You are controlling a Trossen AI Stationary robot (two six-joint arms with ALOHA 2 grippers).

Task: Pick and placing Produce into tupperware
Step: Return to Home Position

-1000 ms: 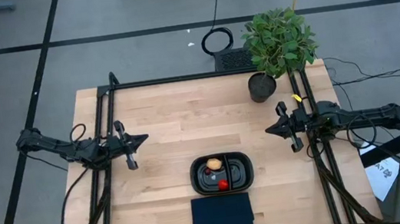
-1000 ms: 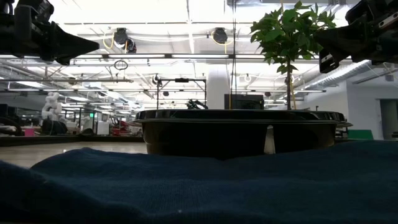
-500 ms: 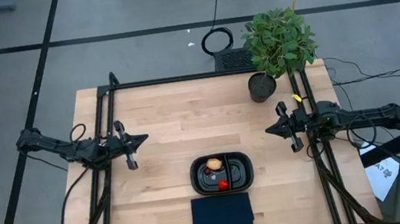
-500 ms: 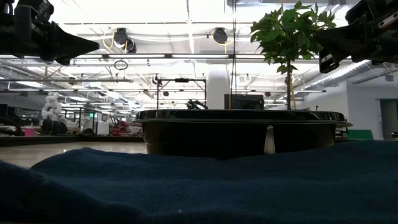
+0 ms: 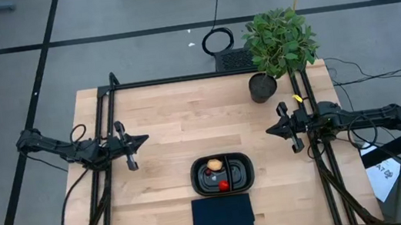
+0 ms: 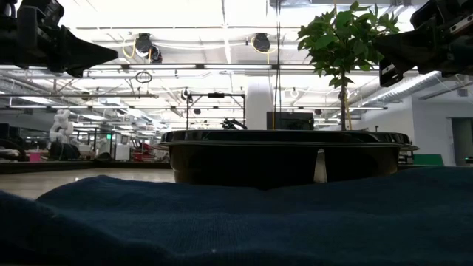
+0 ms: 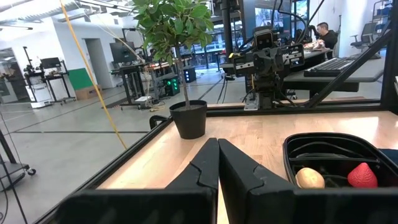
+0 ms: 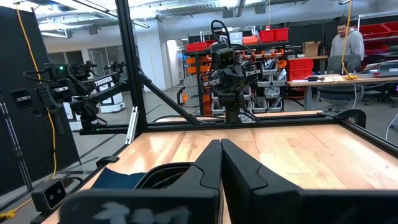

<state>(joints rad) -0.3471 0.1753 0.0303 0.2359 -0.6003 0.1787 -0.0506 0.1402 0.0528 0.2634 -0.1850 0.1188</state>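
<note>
The black oval tupperware (image 5: 222,173) rests on the table near its near edge. In it lie a tan-orange ball (image 5: 213,164), a bright red piece (image 5: 224,185) and a small dark red piece (image 5: 210,171). The left wrist view shows the tan ball (image 7: 309,178) and the red piece (image 7: 362,176) inside it. My left gripper (image 5: 144,139) is shut and empty, above the table's left side. My right gripper (image 5: 269,130) is shut and empty, above the table's right side. Both are well clear of the tupperware.
A flat dark blue cloth (image 5: 222,214) lies just in front of the tupperware at the near edge. A leafy potted plant (image 5: 277,44) stands at the far right corner. Bare wood lies between the grippers and toward the far edge.
</note>
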